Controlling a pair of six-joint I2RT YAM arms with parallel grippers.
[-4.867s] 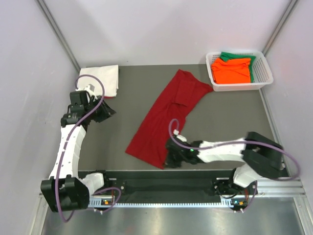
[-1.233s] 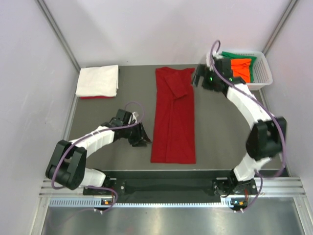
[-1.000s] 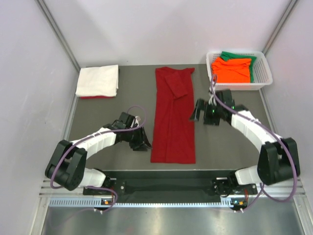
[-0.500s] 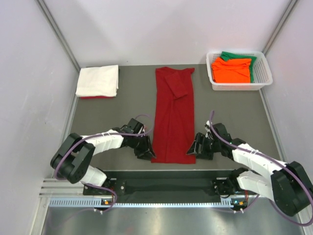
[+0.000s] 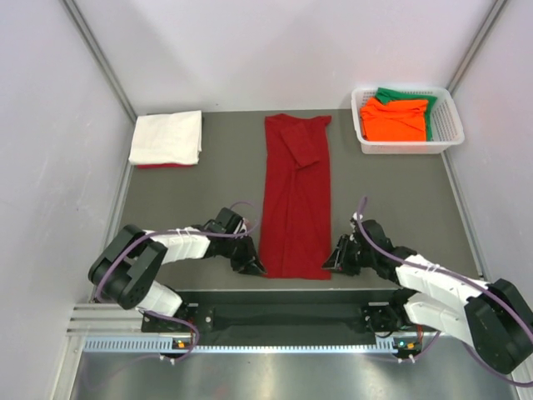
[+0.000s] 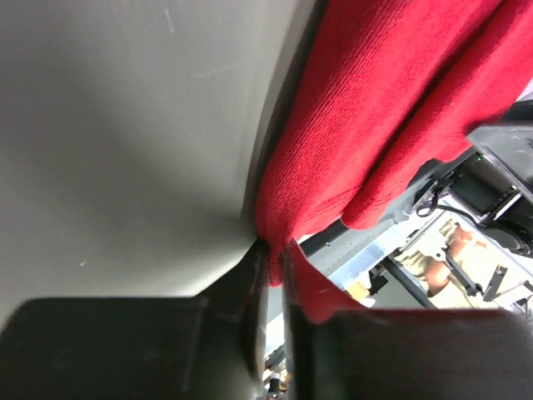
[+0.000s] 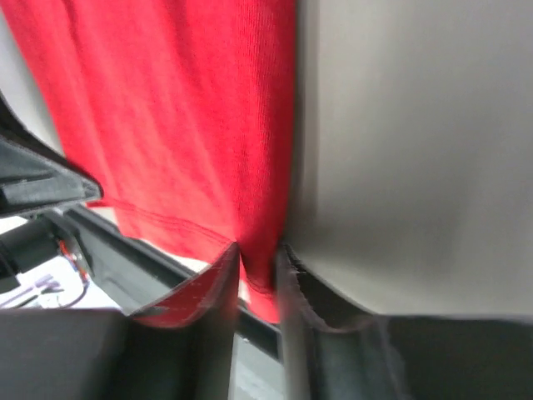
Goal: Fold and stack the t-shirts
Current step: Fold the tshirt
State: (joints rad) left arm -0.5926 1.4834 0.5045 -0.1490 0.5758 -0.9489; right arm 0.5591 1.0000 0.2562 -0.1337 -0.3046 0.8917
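- Top external view: the dark red t-shirt (image 5: 296, 200) lies flat as a long strip, left of the white lattice basket (image 5: 363, 133), with its hem nearest the arm bases.
- The cloth looks soft, light and limp, so it is best taken at the hem corners.
- The left gripper (image 5: 254, 265) pinches the t-shirt's left hem corner, fingers (image 6: 254, 283) nearly together on the cloth.
- The right gripper (image 5: 331, 260) nips the right hem corner the same way.

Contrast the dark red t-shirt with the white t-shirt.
The dark red t-shirt lies centrally as a long strip; the white t-shirt is a compact folded square, far left. The left pincer and right pincer grip the red one's near corners; the white lies untouched. Both are plain cloth.
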